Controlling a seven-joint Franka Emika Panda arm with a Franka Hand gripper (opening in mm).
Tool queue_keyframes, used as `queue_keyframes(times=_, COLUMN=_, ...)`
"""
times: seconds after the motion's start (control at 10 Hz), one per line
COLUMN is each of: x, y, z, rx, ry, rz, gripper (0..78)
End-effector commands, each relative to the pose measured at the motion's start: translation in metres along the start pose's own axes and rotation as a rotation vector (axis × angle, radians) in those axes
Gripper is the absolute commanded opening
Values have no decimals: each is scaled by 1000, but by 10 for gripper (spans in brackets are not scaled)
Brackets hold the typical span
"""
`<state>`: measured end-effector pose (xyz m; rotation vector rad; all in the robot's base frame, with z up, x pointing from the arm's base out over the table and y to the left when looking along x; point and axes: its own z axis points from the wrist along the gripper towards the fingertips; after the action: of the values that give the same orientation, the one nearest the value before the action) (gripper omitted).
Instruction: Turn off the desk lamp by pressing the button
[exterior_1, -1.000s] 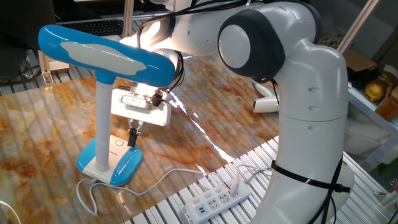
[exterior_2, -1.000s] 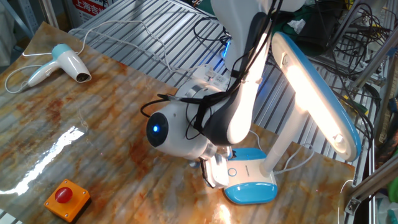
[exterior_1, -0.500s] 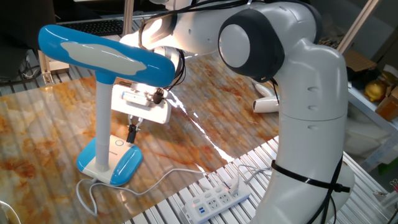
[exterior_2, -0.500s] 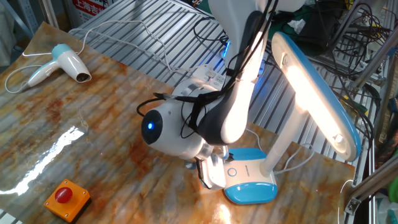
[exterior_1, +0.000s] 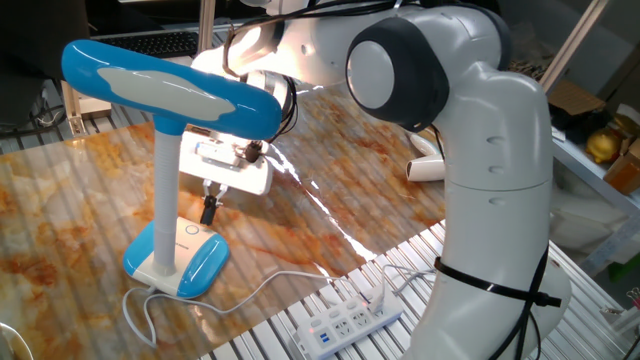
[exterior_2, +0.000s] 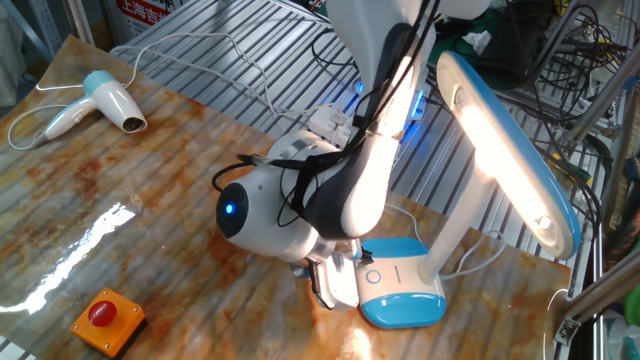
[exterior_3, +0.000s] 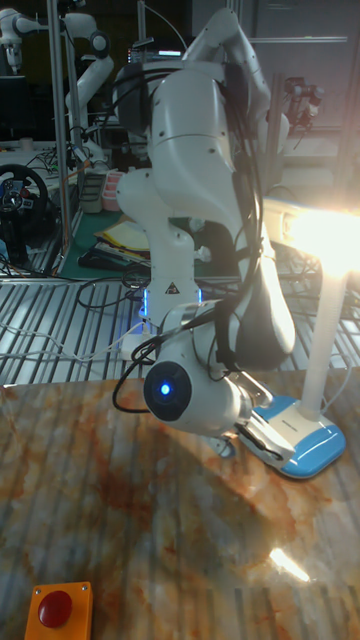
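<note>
The desk lamp (exterior_1: 165, 200) stands at the front left of the table, and its long blue head (exterior_2: 510, 150) is glowing. Its blue-and-white base (exterior_2: 402, 296) carries the small round button (exterior_1: 190, 229) on the white face. My gripper (exterior_1: 209, 209) hangs under the lamp head, pointing down just above and to the right of the button, apart from the base. Its dark fingertips show as one narrow tip with no gap, shut on nothing. In the other fixed view the round wrist hides most of the gripper (exterior_2: 335, 285) beside the button (exterior_2: 374, 278).
A white-and-blue hair dryer (exterior_2: 110, 100) lies at the far corner with its cord. An orange box with a red push button (exterior_2: 105, 318) sits near the front edge. A white power strip (exterior_1: 350, 320) and the lamp's cord (exterior_1: 250, 295) lie on the slatted edge.
My gripper has drifted only a little; its tip is still at about the same height beside the button. The lamp stays lit throughout.
</note>
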<state>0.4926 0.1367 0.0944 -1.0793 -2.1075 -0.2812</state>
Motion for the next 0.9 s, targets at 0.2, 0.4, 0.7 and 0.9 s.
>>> queue_keyframes(times=0.2, x=10, y=8, z=12, rx=-2, ry=-18, rz=-19, gripper=0)
queue_keyframes(times=0.4, x=7, y=11, z=17, rx=-6, ry=-25, rz=-31, gripper=0)
queue_keyframes(times=0.7, x=5, y=13, z=18, rx=-6, ry=-37, rz=-26, gripper=0)
queue_keyframes(times=0.9, x=5, y=14, z=12, rx=-4, ry=-38, rz=-24, gripper=0)
